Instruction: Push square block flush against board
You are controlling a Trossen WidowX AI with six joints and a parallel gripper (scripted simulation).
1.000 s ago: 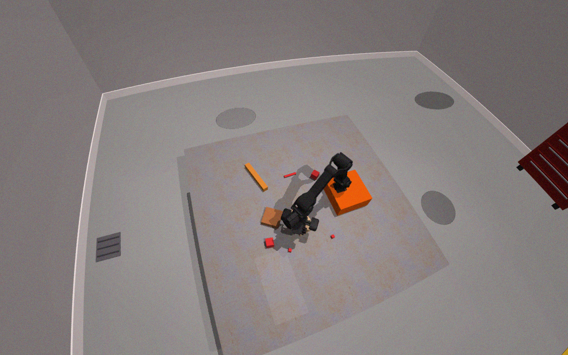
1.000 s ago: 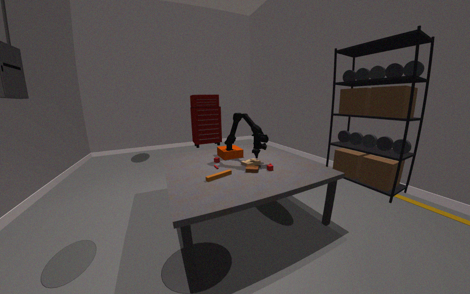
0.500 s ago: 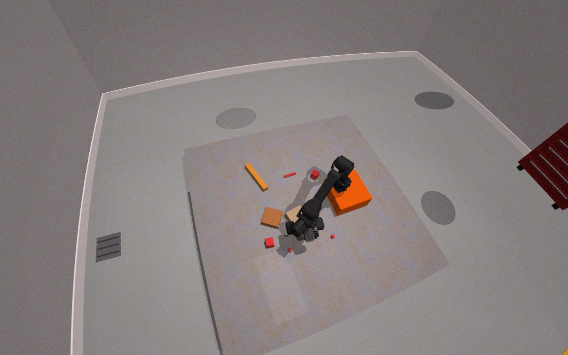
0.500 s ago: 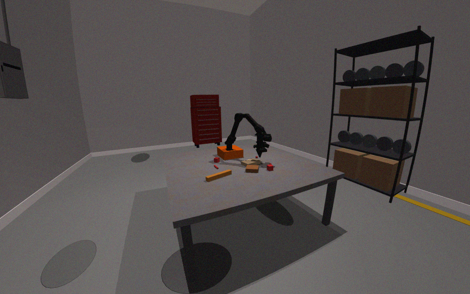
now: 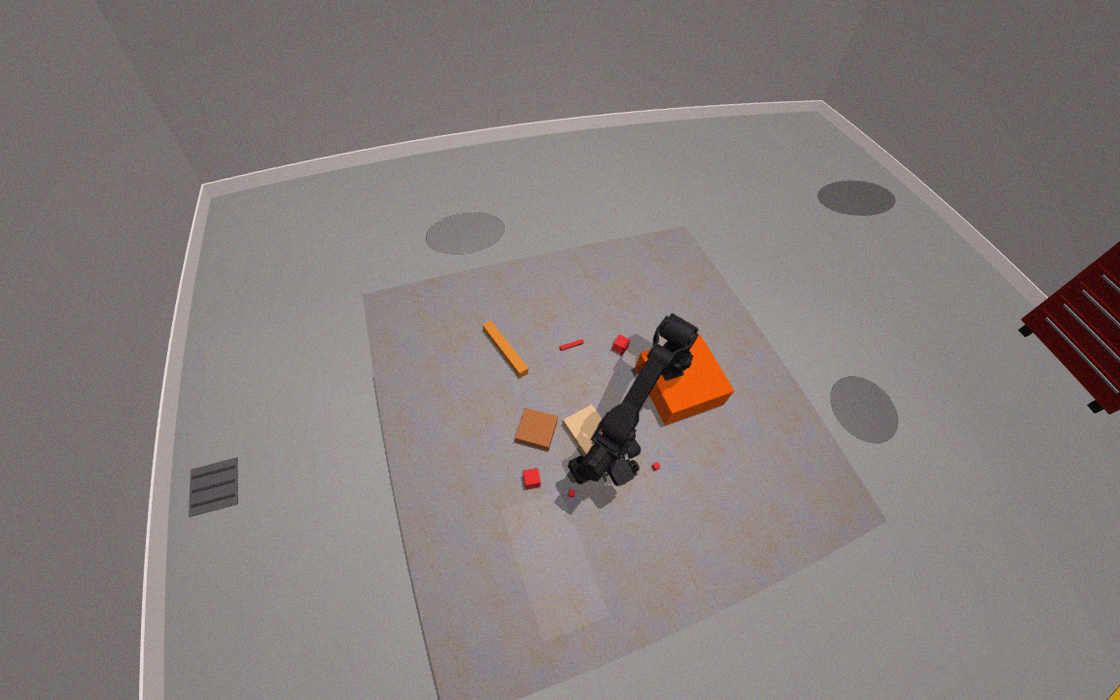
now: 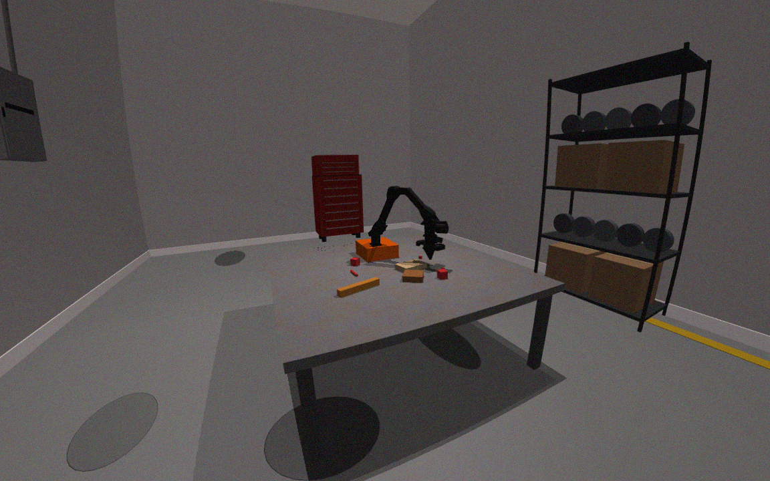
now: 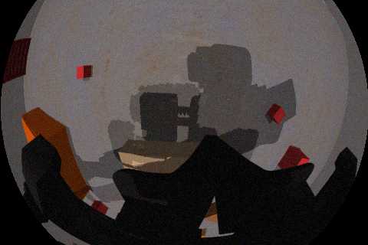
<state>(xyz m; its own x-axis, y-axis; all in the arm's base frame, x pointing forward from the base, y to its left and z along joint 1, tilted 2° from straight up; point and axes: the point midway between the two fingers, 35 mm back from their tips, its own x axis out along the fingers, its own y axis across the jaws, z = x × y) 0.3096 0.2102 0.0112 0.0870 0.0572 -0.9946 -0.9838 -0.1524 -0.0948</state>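
The brown square block [image 5: 536,428] [image 6: 413,274] lies flat on the table. The tan board [image 5: 579,422] [image 6: 407,266] [image 7: 139,158] lies flat just beside it. In the top view, a narrow gap shows between the block's right side and the board's nearest corner, and the facing sides are at an angle. The arm hides the rest of the board there. My gripper [image 6: 430,257] [image 7: 211,137] is shut and empty. It hangs above the table near the board's far end, away from the block. Its fingertips are hidden under the hand in the top view.
A red cube [image 5: 531,477] [image 6: 442,274] and a tiny red cube [image 5: 572,493] [image 7: 277,113] lie near the hand. Another tiny cube [image 5: 655,467] [image 7: 84,72] lies right. An orange bar [image 5: 505,350] [image 6: 357,287], red stick [image 5: 572,345] and red cube [image 5: 620,343] lie farther off. The arm stands on an orange box [image 5: 694,391].
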